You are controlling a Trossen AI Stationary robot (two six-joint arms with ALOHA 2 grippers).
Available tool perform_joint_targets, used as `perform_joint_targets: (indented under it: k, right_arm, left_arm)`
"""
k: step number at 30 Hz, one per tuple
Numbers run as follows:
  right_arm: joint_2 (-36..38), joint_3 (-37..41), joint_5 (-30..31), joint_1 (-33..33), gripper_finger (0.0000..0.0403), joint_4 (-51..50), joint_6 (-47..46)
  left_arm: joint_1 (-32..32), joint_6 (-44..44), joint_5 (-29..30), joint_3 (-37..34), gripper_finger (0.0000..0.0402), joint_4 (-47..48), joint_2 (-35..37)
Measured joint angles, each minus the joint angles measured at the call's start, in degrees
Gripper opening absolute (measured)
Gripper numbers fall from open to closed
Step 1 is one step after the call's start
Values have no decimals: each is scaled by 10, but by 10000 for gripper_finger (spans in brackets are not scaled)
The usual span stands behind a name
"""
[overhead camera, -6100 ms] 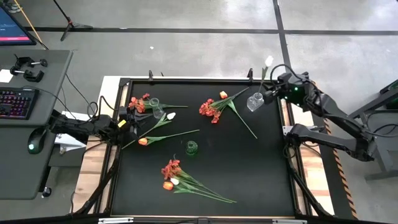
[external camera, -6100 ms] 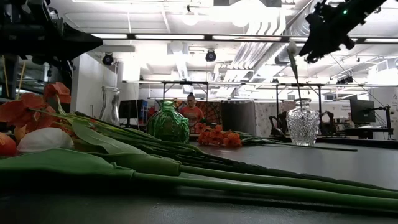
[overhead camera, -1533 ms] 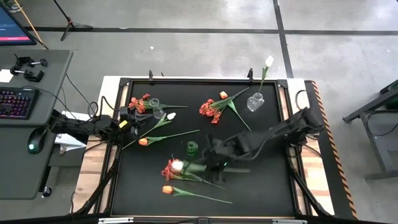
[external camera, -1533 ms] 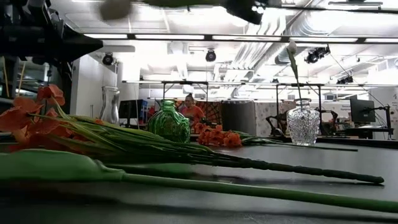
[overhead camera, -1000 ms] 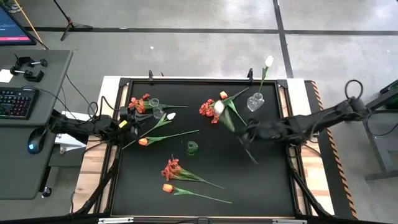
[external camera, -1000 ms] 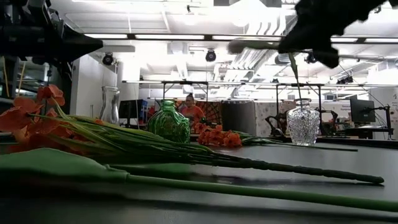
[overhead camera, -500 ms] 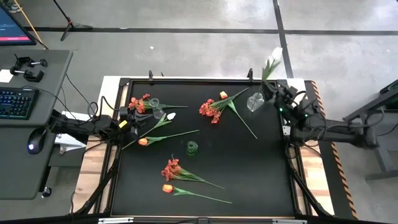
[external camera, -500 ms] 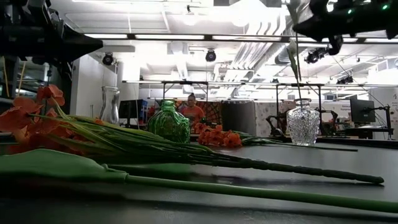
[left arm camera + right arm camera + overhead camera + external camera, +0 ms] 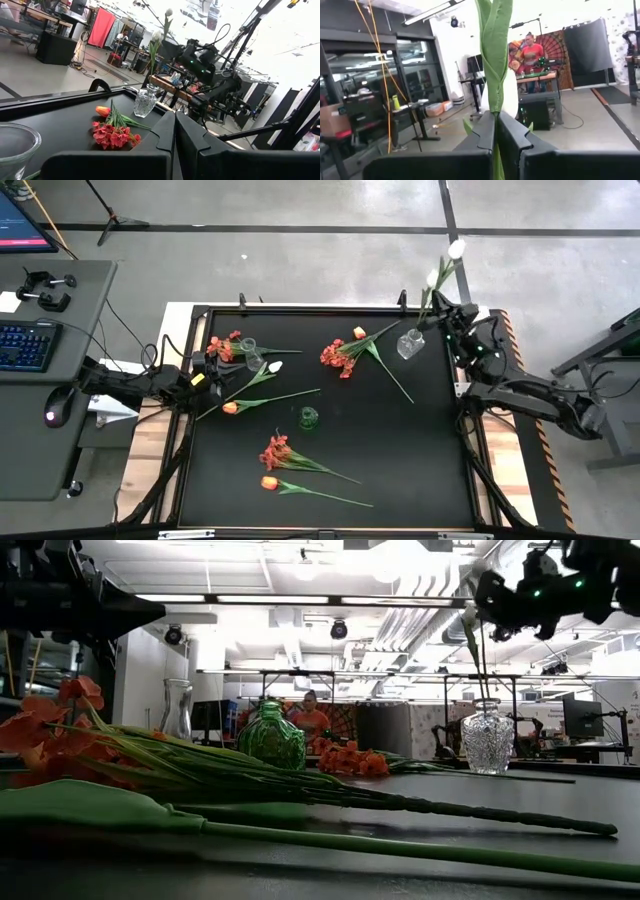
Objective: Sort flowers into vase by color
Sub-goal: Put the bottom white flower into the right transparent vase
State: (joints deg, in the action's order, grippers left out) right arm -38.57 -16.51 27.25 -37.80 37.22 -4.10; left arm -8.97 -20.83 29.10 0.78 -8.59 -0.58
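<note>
Our right tool (image 9: 447, 321) pinches a white tulip (image 9: 456, 249) by its stem, above the clear vase (image 9: 409, 343) at the bench's (image 9: 430, 440) far right corner, where another white tulip (image 9: 432, 279) stands. Our left tool (image 9: 212, 369), pressed together, waits at the left edge near a glass vase (image 9: 249, 348). Other flowers (image 9: 339, 355) lie on the bench.
</note>
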Motion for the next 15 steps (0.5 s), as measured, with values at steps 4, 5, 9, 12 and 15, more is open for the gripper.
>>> perform_joint_targets:
  k: [4, 5, 9, 12, 15]
  right_arm:
    - [-45, 0, -18, -13, 0, 33, 1]
    - [-56, 0, -18, -14, 0, 38, 2]
    - [-81, 0, -20, -12, 0, 42, 23]
    - [-82, 0, -21, -3, 0, 37, 30]
    - [-73, 0, -22, 8, 0, 28, 31]
  left_arm:
    - [0, 0, 0, 0, 0, 0, 0]
    - [0, 0, 0, 0, 0, 0, 0]
    - [0, 0, 0, 0, 0, 0, 0]
    - [0, 0, 0, 0, 0, 0, 0]
    - [0, 0, 0, 0, 0, 0, 0]
